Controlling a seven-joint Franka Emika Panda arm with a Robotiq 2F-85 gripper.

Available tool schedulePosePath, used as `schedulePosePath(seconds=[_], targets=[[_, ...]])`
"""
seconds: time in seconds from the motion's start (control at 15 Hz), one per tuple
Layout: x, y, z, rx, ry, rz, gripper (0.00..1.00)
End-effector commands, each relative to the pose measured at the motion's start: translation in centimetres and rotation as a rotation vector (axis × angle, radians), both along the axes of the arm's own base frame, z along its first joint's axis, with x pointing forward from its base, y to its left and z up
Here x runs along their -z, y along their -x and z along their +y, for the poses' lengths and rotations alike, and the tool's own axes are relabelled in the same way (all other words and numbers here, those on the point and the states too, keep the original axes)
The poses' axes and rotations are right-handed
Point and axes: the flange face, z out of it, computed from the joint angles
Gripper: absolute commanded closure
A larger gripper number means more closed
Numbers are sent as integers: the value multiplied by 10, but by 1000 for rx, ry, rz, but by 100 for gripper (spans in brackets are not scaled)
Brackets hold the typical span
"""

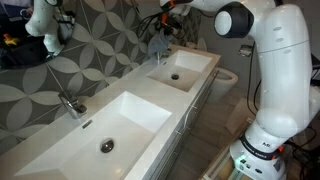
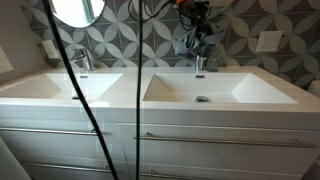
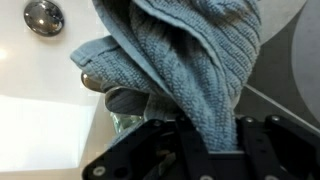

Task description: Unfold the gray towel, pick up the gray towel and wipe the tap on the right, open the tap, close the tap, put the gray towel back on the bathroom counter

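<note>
My gripper (image 3: 210, 150) is shut on the gray towel (image 3: 190, 60), which hangs from the jaws in thick ribbed folds. The cloth hangs against the top of the chrome tap (image 3: 118, 100). In both exterior views the gripper (image 1: 166, 22) (image 2: 195, 14) hovers above the tap (image 1: 160, 57) (image 2: 200, 63) behind the basin on the right. There the towel (image 1: 160, 40) (image 2: 197, 42) dangles onto the tap's top. The white bathroom counter (image 1: 140, 86) (image 2: 290, 100) runs beneath.
A second tap (image 1: 70, 104) (image 2: 82, 60) stands at the other basin. The drain (image 3: 44, 16) lies in the basin below the towel. A black cable (image 2: 92, 110) crosses an exterior view. A round mirror (image 2: 78, 10) hangs on the patterned wall. A toilet (image 1: 226, 84) sits beyond the counter's end.
</note>
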Motion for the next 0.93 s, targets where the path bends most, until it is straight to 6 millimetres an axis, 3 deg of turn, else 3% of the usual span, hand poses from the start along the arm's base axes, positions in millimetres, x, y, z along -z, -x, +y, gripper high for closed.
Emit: schedulePosePath(seconds=[0.0,0.27,0.87], targets=[[15,-2,3,37,66,70,95],[24,3,2,68,125,170,95],[17,15,1,145,194,317,95]])
